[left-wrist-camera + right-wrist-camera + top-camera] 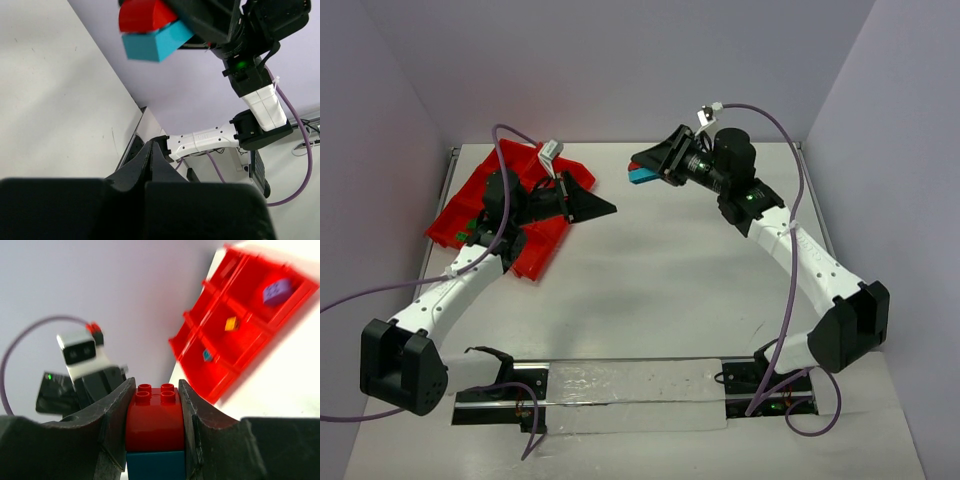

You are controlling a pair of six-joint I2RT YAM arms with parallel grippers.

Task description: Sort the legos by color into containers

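Red brick (152, 420) on one cyan brick (155, 465), one stack, clamped in my right gripper (155, 390) above the table's (650, 290) far edge. Left gripper (152, 147) pinched closed, empty, raised by the red tray (465, 200) at the far-left corner. Pieces seen in the tray: purple piece (278, 291), yellow piece (230, 323), small cyan piece (207, 355), green pieces. My left arm hides the other compartments. Bare table runs from tray to right edge.

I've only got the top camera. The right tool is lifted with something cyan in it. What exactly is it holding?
Observer: The right tool pinches a red brick stacked on a cyan brick.
Operator: What's sorted already? I can't tell from above.
Observer: The right wrist view shows the tray holding a purple brick, a yellow brick and a small cyan brick, each in a separate compartment; the top view also shows green pieces in the tray.
Operator: And the other arm, carrying anything?
Observer: No, the left tool is shut with nothing between its fingers.
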